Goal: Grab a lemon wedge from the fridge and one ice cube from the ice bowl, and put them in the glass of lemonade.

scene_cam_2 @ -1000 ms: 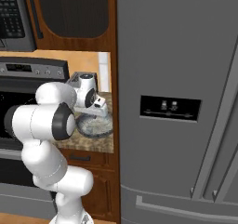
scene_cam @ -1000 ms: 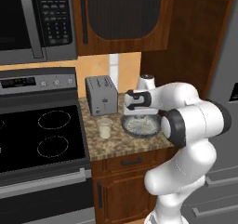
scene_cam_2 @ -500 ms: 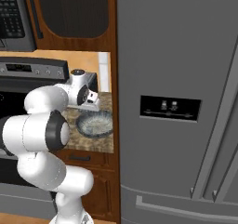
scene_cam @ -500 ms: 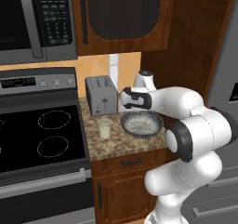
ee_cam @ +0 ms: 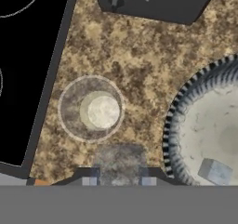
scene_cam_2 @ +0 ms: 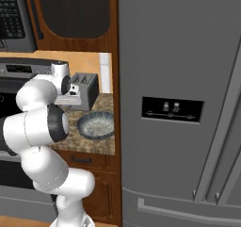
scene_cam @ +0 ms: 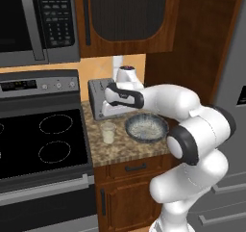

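Observation:
The glass of lemonade [scene_cam: 108, 132] stands on the counter left of the ice bowl [scene_cam: 146, 127]. From above, the glass [ee_cam: 91, 108] lies just ahead of my gripper [ee_cam: 118, 177], which is shut on a pale translucent ice cube [ee_cam: 118, 159]. My gripper [scene_cam: 109, 110] hangs above the glass, in front of the toaster. One more ice cube [ee_cam: 214, 171] lies in the ice bowl [ee_cam: 179, 125]. The fridge [scene_cam_2: 179, 80] stands closed to the right of the ice bowl [scene_cam_2: 96, 125]. The lemon wedge is out of view.
A silver toaster [scene_cam: 102, 98] stands at the back of the granite counter [scene_cam: 125, 151], close behind my hand. The black stove top [scene_cam: 43, 139] lies left of the glass, under a microwave [scene_cam: 33, 19]. A wooden cabinet [scene_cam: 125, 14] hangs overhead.
My hand has swung left from above the ice bowl to above the glass, with the ice cube between its fingers. The bowl and glass have stayed put.

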Robot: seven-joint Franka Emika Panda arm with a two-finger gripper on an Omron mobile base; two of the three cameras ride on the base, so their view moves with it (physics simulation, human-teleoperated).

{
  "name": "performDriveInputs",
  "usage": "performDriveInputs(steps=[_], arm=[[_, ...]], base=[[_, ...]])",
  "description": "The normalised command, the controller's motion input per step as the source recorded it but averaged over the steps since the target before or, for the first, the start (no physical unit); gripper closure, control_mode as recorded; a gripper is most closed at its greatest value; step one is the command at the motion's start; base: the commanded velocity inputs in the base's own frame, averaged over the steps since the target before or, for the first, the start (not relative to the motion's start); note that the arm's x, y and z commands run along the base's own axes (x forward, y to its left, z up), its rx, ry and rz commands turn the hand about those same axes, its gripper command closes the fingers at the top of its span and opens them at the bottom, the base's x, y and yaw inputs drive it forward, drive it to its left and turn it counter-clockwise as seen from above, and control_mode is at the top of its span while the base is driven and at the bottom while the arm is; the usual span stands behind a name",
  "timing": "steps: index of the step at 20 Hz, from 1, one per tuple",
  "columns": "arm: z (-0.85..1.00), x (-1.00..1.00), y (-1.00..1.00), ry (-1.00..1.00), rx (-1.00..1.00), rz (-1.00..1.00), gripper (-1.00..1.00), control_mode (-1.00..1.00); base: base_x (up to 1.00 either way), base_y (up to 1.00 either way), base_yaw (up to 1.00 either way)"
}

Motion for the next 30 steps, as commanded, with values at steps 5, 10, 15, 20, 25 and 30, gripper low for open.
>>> performDriveInputs(steps=[5,10,15,20,25,30], arm=[[-0.18,0.00,0.09,0.00,0.00,0.00,1.00,-1.00],[-0.15,0.00,0.02,0.00,0.00,0.00,1.00,-1.00],[-0.02,0.00,0.08,0.00,0.00,0.01,1.00,-1.00],[0.00,0.20,0.16,0.00,0.00,0.00,1.00,-1.00],[0.00,0.25,0.25,0.06,0.00,0.00,1.00,-1.00],[-0.06,0.09,0.00,0.01,0.00,0.00,1.00,-1.00]], base=[[0.00,0.00,0.00],[0.00,0.00,0.00],[0.00,0.00,0.00],[0.00,0.00,0.00],[0.00,0.00,0.00],[0.00,0.00,0.00]])
